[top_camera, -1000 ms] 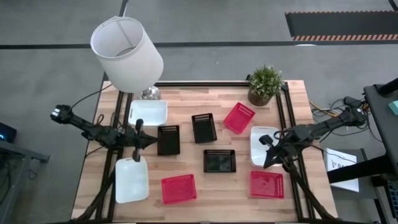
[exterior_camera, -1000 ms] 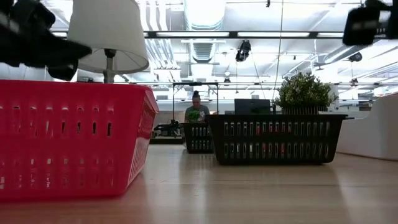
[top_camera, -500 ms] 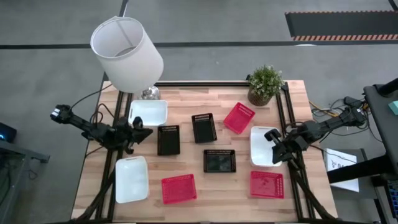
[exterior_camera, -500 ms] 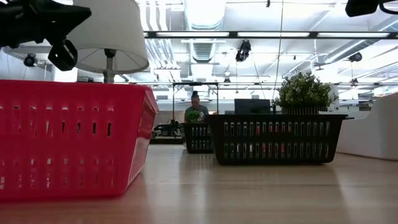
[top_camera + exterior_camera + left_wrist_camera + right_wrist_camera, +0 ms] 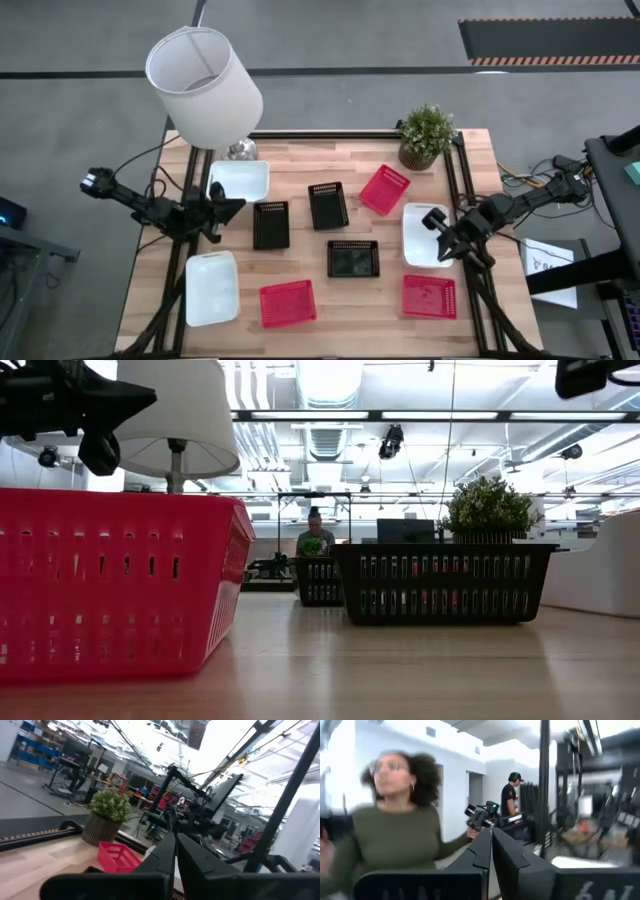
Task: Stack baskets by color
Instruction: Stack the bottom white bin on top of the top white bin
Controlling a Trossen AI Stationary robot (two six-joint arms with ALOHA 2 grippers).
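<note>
Nine baskets rest flat on their bases on the wooden table [image 5: 300, 165]. The white ones are at the far left [image 5: 238, 181], near left [image 5: 211, 288] and right [image 5: 420, 240]. The black ones [image 5: 271, 224] [image 5: 328, 205] [image 5: 353, 258] sit in the middle. The red ones are far right [image 5: 385, 189], near middle [image 5: 287, 303] and near right [image 5: 429, 296]. My left gripper [image 5: 236, 207] [image 5: 175, 845] hangs shut above the table between the two left white baskets, holding nothing. My right gripper [image 5: 430, 217] [image 5: 491, 837] hangs shut above the right white basket, holding nothing.
A lamp with a white shade [image 5: 205, 85] stands at the far left corner and a potted plant [image 5: 427, 135] at the far right. Black frame rails [image 5: 460, 190] run along the table's sides. A person [image 5: 400, 830] shows beyond the table in the right wrist view.
Both grippers have tipped up from a downward slant to about level, rising a little, and stayed shut. The left one's fingertips have swung away from the near-left white basket toward the far edge. The right one's have swung likewise. No basket has moved.
</note>
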